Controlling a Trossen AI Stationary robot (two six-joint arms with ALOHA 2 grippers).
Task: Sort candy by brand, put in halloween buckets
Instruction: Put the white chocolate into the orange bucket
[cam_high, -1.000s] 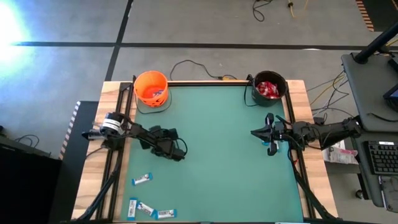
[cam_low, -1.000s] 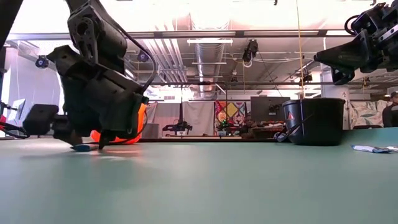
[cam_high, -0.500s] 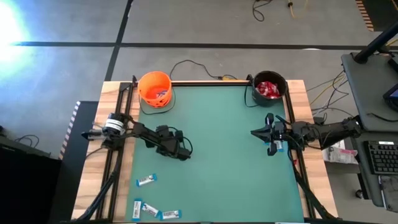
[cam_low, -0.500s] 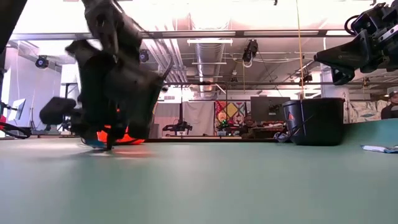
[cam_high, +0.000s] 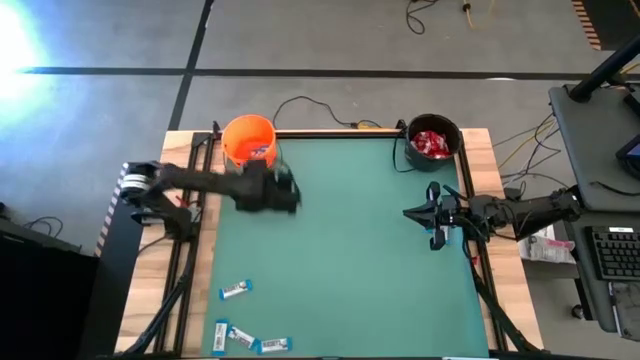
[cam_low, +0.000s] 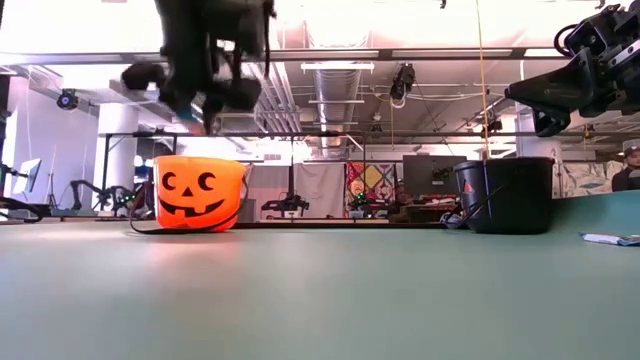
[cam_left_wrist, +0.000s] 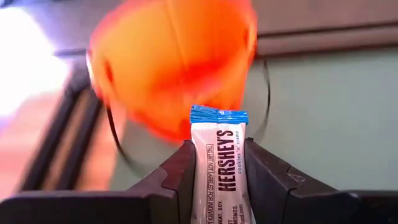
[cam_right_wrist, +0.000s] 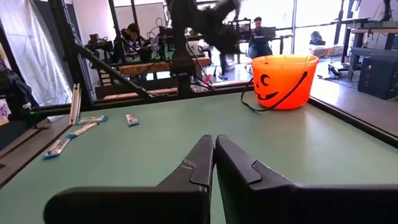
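A black cable curls on the grey floor beyond the green table mat.

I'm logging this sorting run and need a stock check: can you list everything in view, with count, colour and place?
Orange bucket: one, orange, table's far left corner.
Black bucket: one, black, far right corner, red candy inside.
Loose candy bars: five, blue-and-white, four near left of the green mat, one at its right edge.
Held candy bar: one, blue-and-white, in the left end effector.
Left end effector: raised beside the orange bucket.
Right end effector: shut, empty, at the right edge.
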